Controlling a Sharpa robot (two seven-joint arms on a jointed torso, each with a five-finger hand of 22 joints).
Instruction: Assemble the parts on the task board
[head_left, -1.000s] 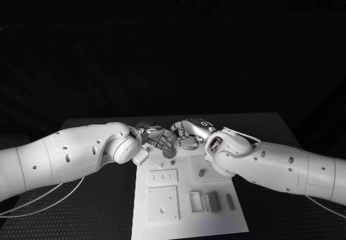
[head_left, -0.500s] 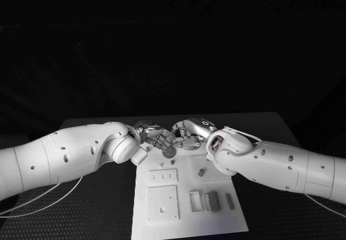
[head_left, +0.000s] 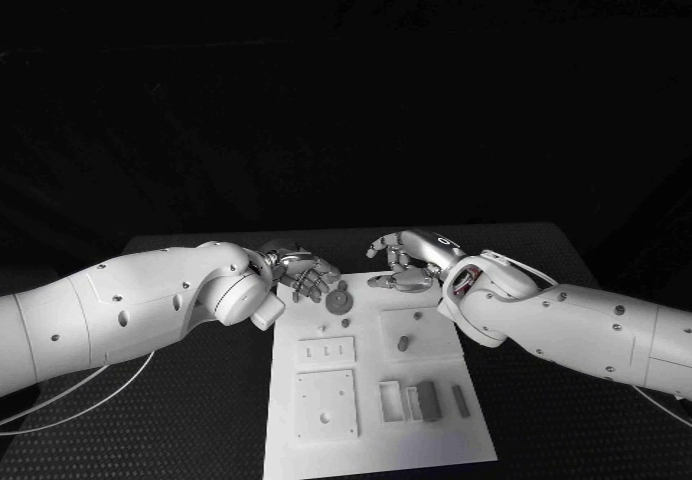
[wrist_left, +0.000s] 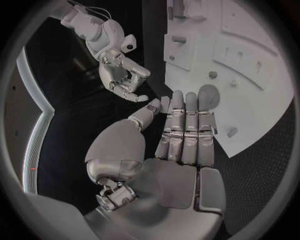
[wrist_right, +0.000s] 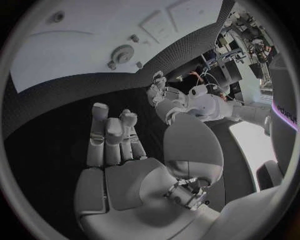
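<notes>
Both hands empty over the far end of the board

Left hand (head_left: 300, 275) and right hand (head_left: 401, 262) hover with fingers apart; round part (head_left: 339, 300) lies at 12 o'clock on the task board (head_left: 447, 445), grey blocks (head_left: 427, 402) at 5 o'clock, most assembly seemingly left

The dark, finely textured surface (head_left: 216, 400) carries a flat white rectangular task board (head_left: 447, 445), which lies along its middle and runs from the far part toward the near edge. Thin pale cables (head_left: 87, 395) curve over the surface's near left part. Bare dark surface flanks the board on both sides.
</notes>
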